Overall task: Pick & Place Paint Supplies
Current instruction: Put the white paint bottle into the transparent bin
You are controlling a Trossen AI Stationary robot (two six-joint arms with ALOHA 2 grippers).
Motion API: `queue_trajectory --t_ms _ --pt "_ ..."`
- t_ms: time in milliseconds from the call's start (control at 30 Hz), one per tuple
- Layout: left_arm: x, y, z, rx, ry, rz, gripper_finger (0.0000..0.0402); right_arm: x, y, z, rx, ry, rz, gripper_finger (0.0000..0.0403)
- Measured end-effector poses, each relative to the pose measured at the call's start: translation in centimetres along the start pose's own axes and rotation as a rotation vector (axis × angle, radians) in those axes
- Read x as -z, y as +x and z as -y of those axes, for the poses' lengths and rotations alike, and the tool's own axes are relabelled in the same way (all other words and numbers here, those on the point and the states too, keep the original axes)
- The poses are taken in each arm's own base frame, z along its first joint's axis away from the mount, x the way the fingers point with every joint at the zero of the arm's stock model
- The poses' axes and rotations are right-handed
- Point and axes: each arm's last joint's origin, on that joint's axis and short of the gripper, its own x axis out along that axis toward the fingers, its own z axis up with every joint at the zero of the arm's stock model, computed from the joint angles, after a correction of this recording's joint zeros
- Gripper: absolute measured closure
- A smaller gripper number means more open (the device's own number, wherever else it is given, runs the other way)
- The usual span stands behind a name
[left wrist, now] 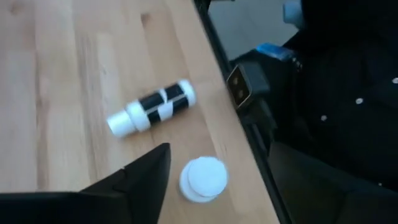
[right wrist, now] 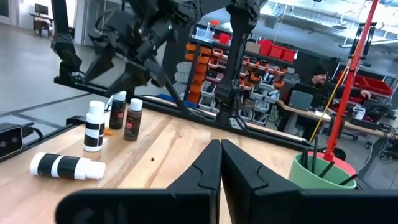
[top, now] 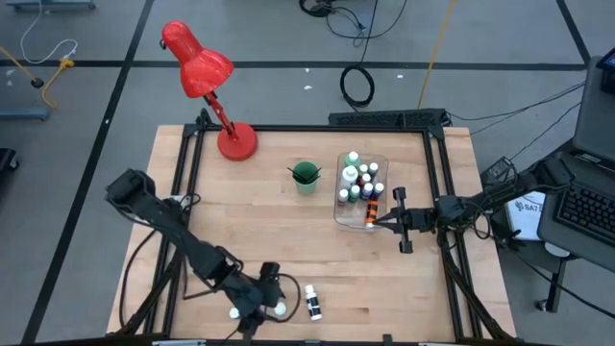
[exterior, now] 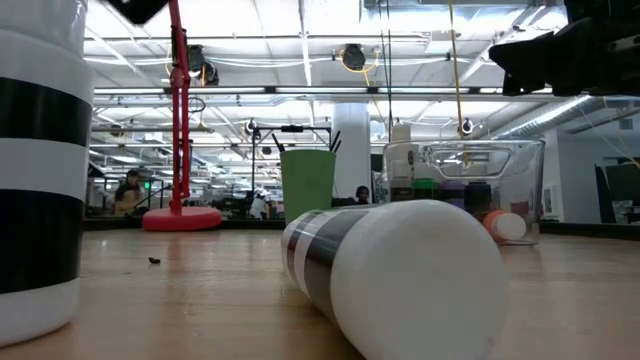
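High view shows the left pincer (top: 272,290) released over an upright white-capped bottle (top: 280,308); beside it a banded bottle (top: 312,302) lies along the desk's (top: 250,211) depth; right pincer (top: 377,220) clenched, empty

You will not find much to read here. In the high view, a white sheet (top: 529,210) beside the keyboard (top: 588,210), at the right edge, carries dark letters that look like "SAT", but I cannot read them with certainty. The banded bottles (left wrist: 151,106) show only black and white stripes, no words. The small paint bottles in the clear bin (top: 359,215) have labels too small to read.
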Motion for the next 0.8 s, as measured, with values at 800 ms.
queue_trajectory --t_ms 800 --pt "1.9 3.0 0.1 -0.051 0.067 -0.071 0.0137 0.0 0.0 0.0 0.003 -0.001 0.002 0.0399"
